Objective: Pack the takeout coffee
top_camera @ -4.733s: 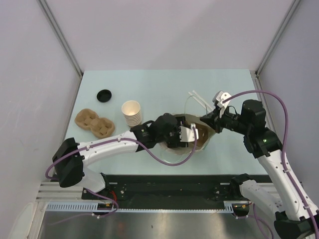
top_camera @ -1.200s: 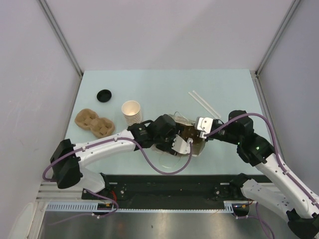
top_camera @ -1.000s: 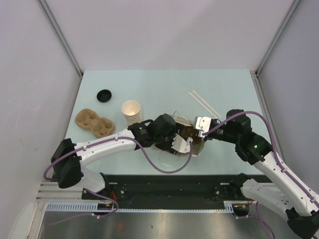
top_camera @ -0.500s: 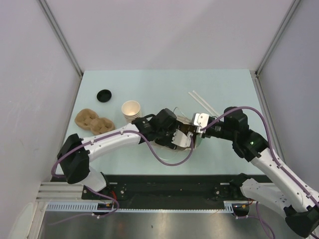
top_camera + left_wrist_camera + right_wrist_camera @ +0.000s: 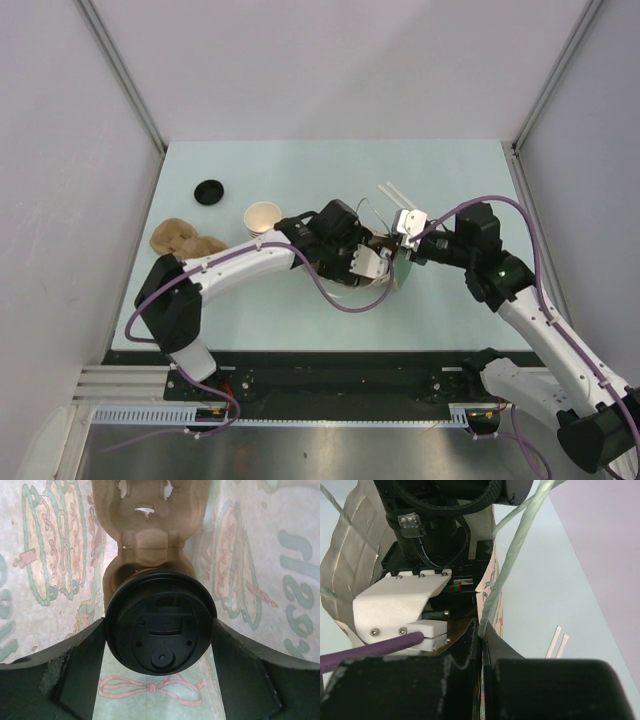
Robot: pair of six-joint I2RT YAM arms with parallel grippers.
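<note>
The takeout coffee [image 5: 160,627], seen in the left wrist view as a round black lid, sits between the fingers of my left gripper [image 5: 160,631], which press on both its sides. It hangs inside a printed paper bag [image 5: 55,555], over a well of a brown pulp carrier [image 5: 150,527]. From above, the left gripper [image 5: 375,262] reaches into the bag [image 5: 397,272] and the cup is hidden. My right gripper [image 5: 481,630] is shut on the bag's rim [image 5: 490,597] beside its green cord handle [image 5: 516,550].
On the table's left lie a loose black lid [image 5: 209,191], a stack of lidless white cups [image 5: 263,217] and another pulp carrier [image 5: 183,238], partly under the left arm. Two white straws [image 5: 393,193] lie behind the bag.
Both arms and the bag have shifted slightly. The left arm now lies across the cup stack's front. Both grips are unchanged.
</note>
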